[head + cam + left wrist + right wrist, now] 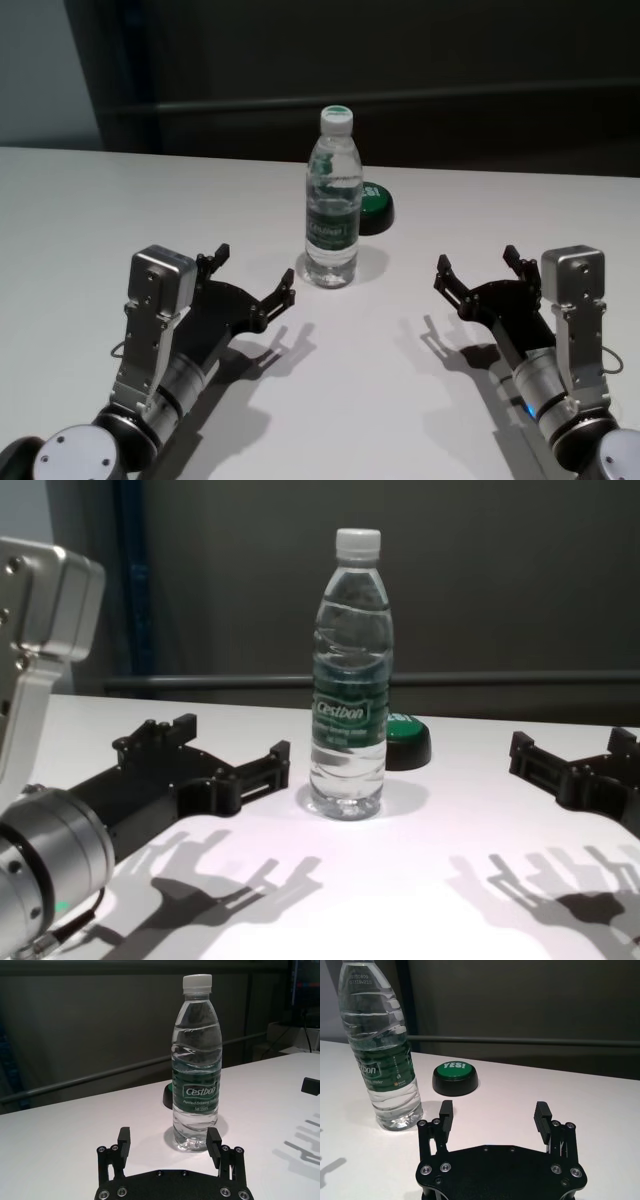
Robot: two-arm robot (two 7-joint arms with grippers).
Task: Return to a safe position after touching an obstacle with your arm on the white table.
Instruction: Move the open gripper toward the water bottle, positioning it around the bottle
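Observation:
The obstacle, a tall clear water bottle (pixel 332 200) with a white cap and dark green label, stands upright on the white table (pixel 150 200). My left gripper (pixel 255 263) lies low over the table just left of the bottle's base, open and holding nothing. Its inner fingertip (pixel 280 752) is close to the bottle (pixel 350 700), with a small gap showing. In the left wrist view the bottle (pixel 196 1060) rises just beyond the open left gripper (pixel 169 1136). My right gripper (pixel 476 258) rests open and well to the right, with the bottle (pixel 382 1060) off to its side.
A low black button with a green "YES!" top (pixel 377 205) sits just behind and to the right of the bottle, also seen as the button (pixel 455 1077). A dark wall and rail run behind the table's far edge.

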